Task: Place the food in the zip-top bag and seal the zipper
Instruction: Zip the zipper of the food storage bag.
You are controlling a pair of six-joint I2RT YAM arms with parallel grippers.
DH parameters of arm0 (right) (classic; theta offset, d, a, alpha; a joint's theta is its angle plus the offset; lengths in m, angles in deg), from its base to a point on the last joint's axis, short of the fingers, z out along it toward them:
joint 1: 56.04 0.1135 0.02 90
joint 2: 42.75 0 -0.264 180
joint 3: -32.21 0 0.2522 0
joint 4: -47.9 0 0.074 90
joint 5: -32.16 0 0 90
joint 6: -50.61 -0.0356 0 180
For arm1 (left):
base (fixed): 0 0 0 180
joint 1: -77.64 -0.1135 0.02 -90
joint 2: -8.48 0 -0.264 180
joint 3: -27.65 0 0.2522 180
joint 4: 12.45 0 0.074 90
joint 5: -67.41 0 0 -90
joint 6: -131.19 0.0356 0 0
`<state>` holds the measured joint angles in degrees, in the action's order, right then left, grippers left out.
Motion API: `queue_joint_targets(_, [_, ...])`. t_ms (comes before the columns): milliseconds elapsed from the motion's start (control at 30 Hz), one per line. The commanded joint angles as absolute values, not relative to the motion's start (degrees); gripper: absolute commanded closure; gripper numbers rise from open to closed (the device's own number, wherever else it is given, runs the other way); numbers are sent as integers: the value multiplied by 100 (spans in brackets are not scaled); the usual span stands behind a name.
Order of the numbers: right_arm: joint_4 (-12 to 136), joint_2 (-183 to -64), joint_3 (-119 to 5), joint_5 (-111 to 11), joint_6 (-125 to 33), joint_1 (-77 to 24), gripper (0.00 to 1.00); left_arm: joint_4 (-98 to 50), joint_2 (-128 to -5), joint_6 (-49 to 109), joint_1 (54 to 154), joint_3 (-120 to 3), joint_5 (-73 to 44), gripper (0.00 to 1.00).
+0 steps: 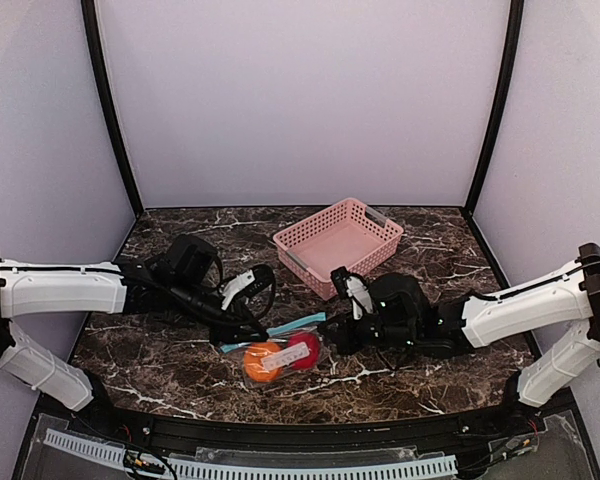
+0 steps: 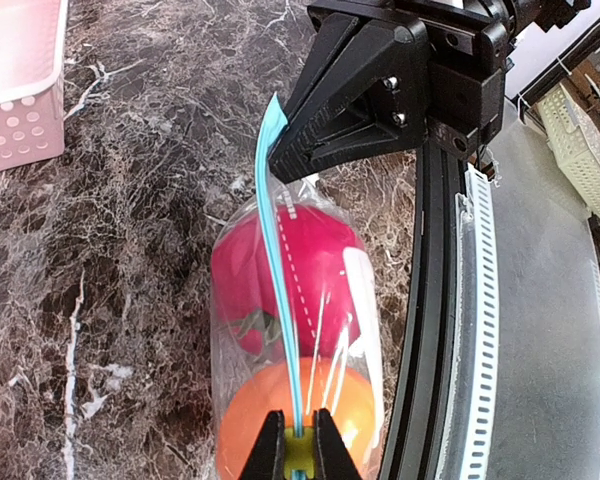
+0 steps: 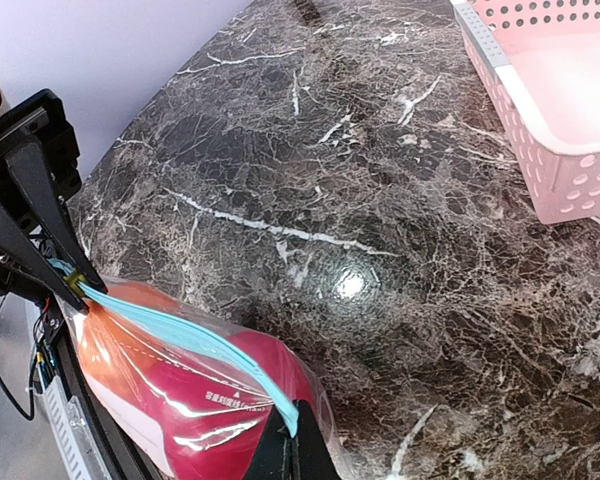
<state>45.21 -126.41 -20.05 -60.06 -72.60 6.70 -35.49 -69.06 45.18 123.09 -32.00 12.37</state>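
Left claw, right claw pinch the zipper — orange food partly cropped.

left arm: had white shells, black joints
right arm: looked the same tbh
left gripper: was plain black
right gripper: black too, showed two silver screws

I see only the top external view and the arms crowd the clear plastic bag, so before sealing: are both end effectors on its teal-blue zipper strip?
Observer: Yes for the left: its wrist view shows the left end effector pinching the thin teal-blue zipper strip by the orange rounded toy food.
Operator: And the right?
Observer: Its wrist view shows the right end effector pinching the strip's other end, by the red rounded toy food.
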Motion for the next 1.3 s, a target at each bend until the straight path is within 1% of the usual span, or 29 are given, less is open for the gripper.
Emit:
queue_joint_targets(0, [4980, -12517, -2004, -6611, -7332, 458, 100, -4090, -6628, 4420, 12233, -2989, 1178, 99])
queue_joint_targets(1267, [5290, -12289, -1855, -6853, -7563, 150, 100, -4245, -6314, 4339, 12236, -2773, 987, 99])
